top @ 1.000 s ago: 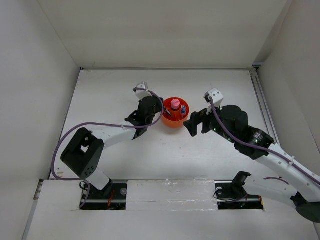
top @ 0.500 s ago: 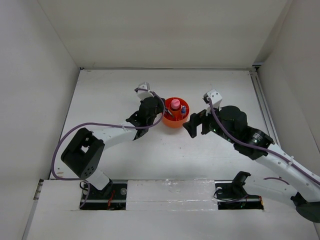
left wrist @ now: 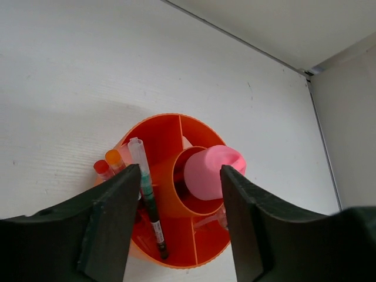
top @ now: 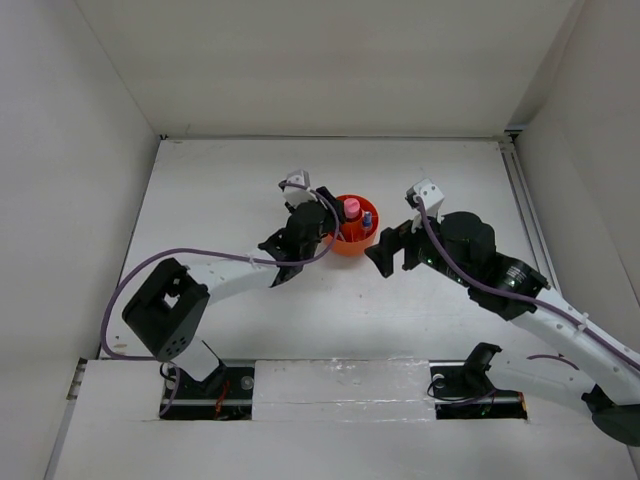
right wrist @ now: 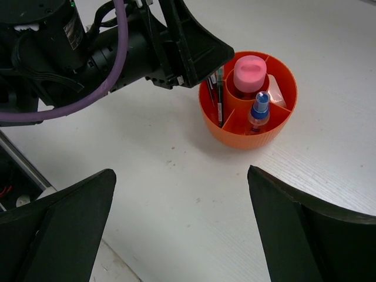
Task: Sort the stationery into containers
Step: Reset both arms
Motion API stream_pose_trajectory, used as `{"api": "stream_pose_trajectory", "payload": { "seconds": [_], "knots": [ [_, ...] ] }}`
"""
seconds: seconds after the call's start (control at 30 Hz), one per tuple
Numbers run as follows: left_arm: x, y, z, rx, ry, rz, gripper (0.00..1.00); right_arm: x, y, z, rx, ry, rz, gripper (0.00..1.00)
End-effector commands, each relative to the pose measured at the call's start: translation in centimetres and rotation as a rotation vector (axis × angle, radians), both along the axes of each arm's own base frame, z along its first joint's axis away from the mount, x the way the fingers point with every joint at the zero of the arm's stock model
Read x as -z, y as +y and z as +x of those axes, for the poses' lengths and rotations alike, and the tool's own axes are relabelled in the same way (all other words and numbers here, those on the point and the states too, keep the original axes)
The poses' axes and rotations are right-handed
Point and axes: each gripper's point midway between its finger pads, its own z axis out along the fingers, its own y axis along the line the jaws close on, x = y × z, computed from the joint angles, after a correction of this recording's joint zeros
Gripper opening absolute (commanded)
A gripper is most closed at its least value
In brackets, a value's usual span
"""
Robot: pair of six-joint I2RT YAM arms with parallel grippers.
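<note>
The round orange organiser stands mid-table. The pink capped bottle stands in its central cup. The clear blue-capped bottle stands in a near ring compartment, and a pinkish eraser piece lies in another. Thin pens lean in the left compartment. My left gripper is open and empty, with its jaws spread over the organiser, pens and pink bottle. My right gripper is open and empty above bare table, near the organiser. The tiny tan block is not visible.
White walls enclose the table on three sides. The left arm's purple cable loops over the table's left part. The left gripper's black body fills the upper left of the right wrist view.
My left gripper has moved right and now reaches over the organiser's left side. My right arm has hardly moved.
</note>
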Motion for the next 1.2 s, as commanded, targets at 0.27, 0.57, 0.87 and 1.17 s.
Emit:
{"api": "stream_pose_trajectory", "payload": {
  "seconds": [0.27,0.57,0.87,1.17],
  "knots": [
    [-10.9,3.4,-2.7,-0.072,-0.163,-0.067,0.85,-2.9,-0.4,0.1,0.0,-0.079,0.046,1.0],
    [-18.0,12.4,-7.0,-0.278,-0.105,0.07,0.99,-7.0,-6.0,0.7,0.225,-0.147,-0.012,1.0],
    [-21.3,21.9,-13.3,-0.43,-0.04,0.102,0.99,-8.2,-14.1,-0.8,0.49,-0.143,-0.133,1.0],
    [-15.4,28.8,-17.9,-0.583,0.083,0.247,0.99,-9.6,-19.9,-4.7,0.593,-0.17,-0.072,1.0]
  ]
}}
